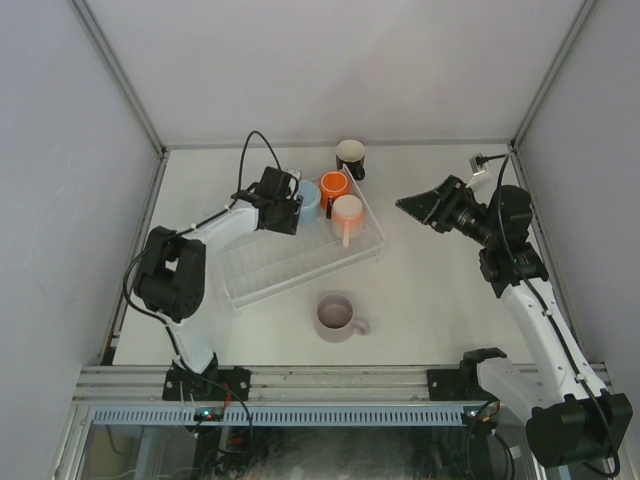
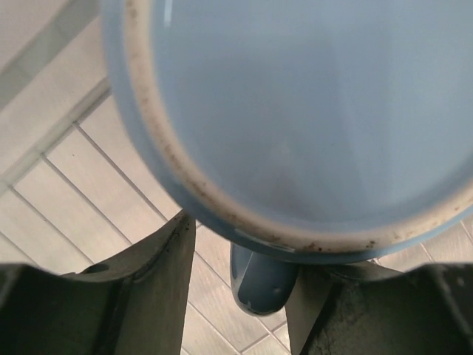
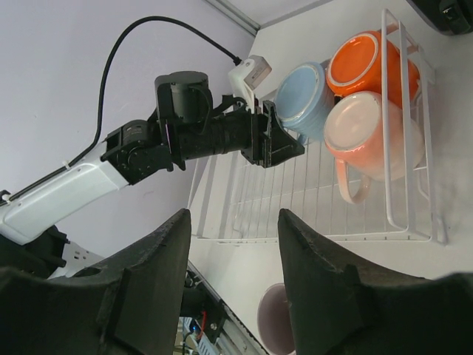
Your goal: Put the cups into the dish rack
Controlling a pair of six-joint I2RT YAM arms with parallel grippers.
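Observation:
The dish rack (image 1: 270,268) lies mid-table. The light blue mug (image 1: 309,197), orange mug (image 1: 333,186) and peach-pink mug (image 1: 347,210) sit at its far right end. The black mug (image 1: 351,155) stands on the table behind the rack. The lilac-pink mug (image 1: 335,317) stands in front of it. My left gripper (image 1: 290,207) is at the blue mug (image 2: 310,111), its jaws apart on either side of the mug's handle (image 2: 262,285), with a gap on the left side. My right gripper (image 1: 405,203) hovers open and empty right of the rack.
The right wrist view shows the rack (image 3: 310,200), the three mugs in it, the left arm (image 3: 185,137) and the lilac-pink mug (image 3: 277,325) below. White walls enclose the table on three sides.

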